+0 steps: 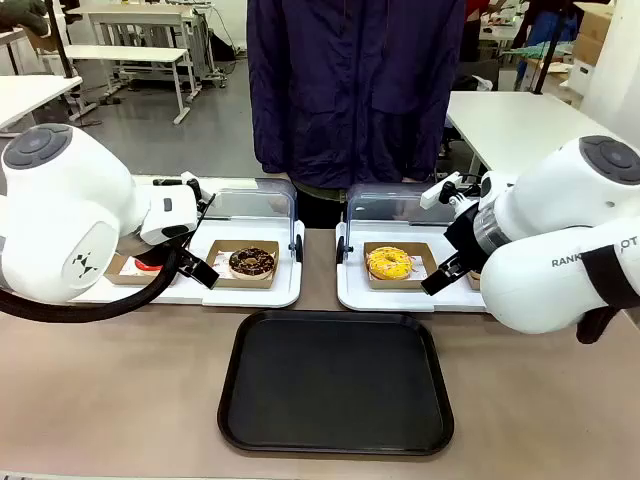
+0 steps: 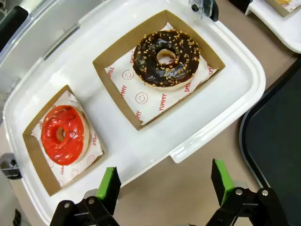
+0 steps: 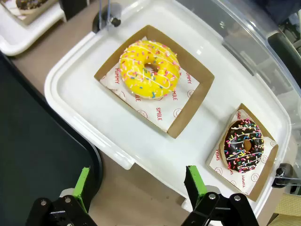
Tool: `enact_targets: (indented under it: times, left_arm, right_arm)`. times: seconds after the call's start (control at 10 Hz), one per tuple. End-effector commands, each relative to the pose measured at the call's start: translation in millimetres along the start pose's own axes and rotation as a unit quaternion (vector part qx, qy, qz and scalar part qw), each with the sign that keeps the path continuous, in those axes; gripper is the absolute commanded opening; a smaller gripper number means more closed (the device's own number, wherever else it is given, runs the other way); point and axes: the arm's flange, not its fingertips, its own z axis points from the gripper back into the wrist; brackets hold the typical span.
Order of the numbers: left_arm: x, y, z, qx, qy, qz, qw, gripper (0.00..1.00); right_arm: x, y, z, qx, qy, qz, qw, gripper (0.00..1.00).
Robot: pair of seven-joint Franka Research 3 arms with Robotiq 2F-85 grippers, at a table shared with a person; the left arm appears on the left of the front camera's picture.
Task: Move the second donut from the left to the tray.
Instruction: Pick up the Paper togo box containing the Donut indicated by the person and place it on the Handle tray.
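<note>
The second donut from the left (image 1: 251,262) sits in its small brown cardboard tray (image 2: 115,70) on a white tray (image 2: 188,141), just beyond the far left corner of the black tray (image 1: 335,385). A red-glazed donut (image 2: 62,134) lies in the same white tray, on the side away from the black tray.

The left gripper (image 2: 165,181) hangs above the near rim of that white tray with its green-padded fingers wide apart and nothing between them. In the left wrist view the chocolate donut lies straight ahead of the gap between the fingers, across the white rim, and the black tray's edge shows off to one side. The donut is a ring with no long axis. Its cardboard tray sits skewed to the line between the fingers, so a wrist turn would probably help if the card is gripped.

The right gripper (image 3: 138,183) is also spread and empty, above the near rim of the yellow donut's white tray, beyond the black tray's far right corner. The left arm is clearly the nearer one
</note>
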Motion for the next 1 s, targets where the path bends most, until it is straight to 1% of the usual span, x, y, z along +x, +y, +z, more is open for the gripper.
enact_targets:
  times: [0.0,0.9]
  left_arm:
    - [0.1,0.0,0.1,0.0,0.0,0.0,1.0,1.0]
    - [0.1,0.0,0.1,0.0,0.0,0.0,1.0,1.0]
  right_arm:
    - [0.0,0.0,0.0,0.0,0.0,0.0,1.0,1.0]
    - [0.0,0.0,0.0,0.0,0.0,0.0,1.0,1.0]
